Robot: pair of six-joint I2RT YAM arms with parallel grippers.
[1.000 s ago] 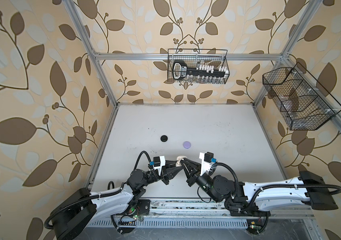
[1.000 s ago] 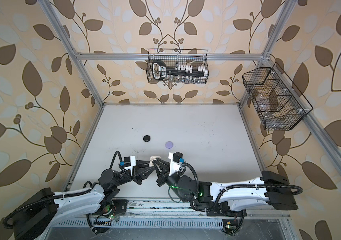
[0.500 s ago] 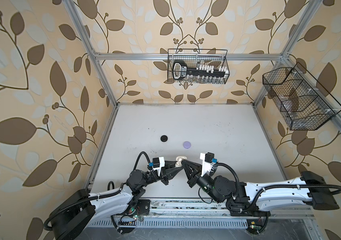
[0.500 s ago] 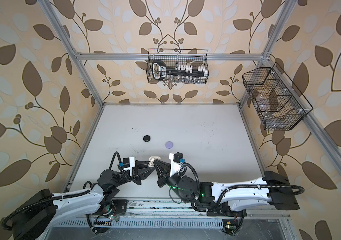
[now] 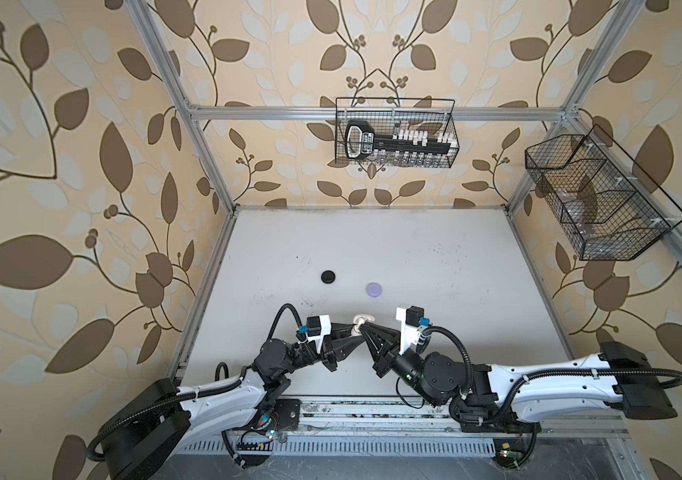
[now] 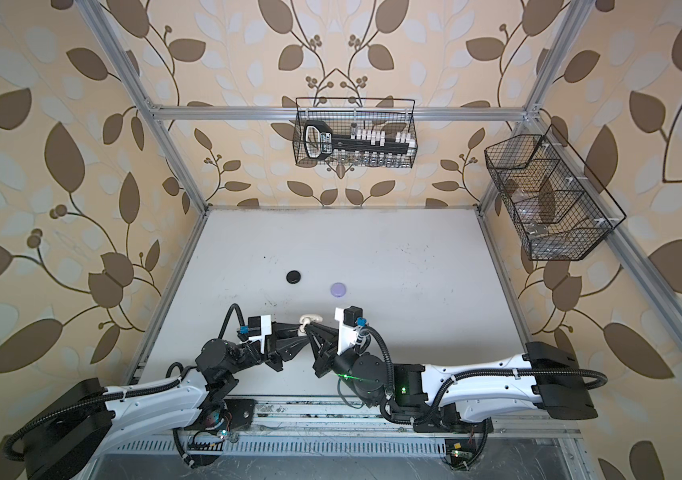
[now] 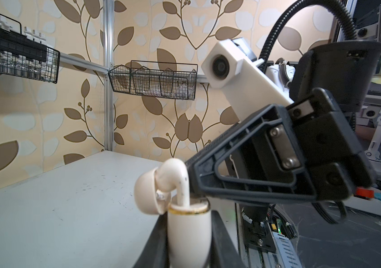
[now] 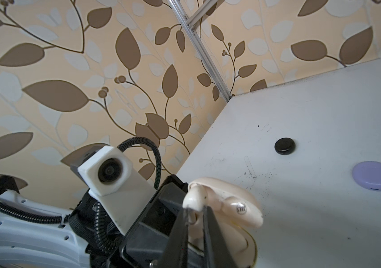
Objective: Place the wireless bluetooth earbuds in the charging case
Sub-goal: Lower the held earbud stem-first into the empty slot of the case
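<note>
cream-white case (image 7: 188,232) is clamped between the left jaws over the front half of the bench (image 5: 414,249), with its lid (image 7: 145,197) swung open. a cream-white earbud (image 7: 173,176) is pinched by the right jaws, and its stem is set down into the case mouth. a black round case (image 5: 328,276) and a lavender round case (image 5: 373,289) are seen lying apart just beyond. bare bench is left from there to the back and right edges, below the back wire basket (image 5: 341,124) and the side wire basket (image 5: 621,232).
</note>
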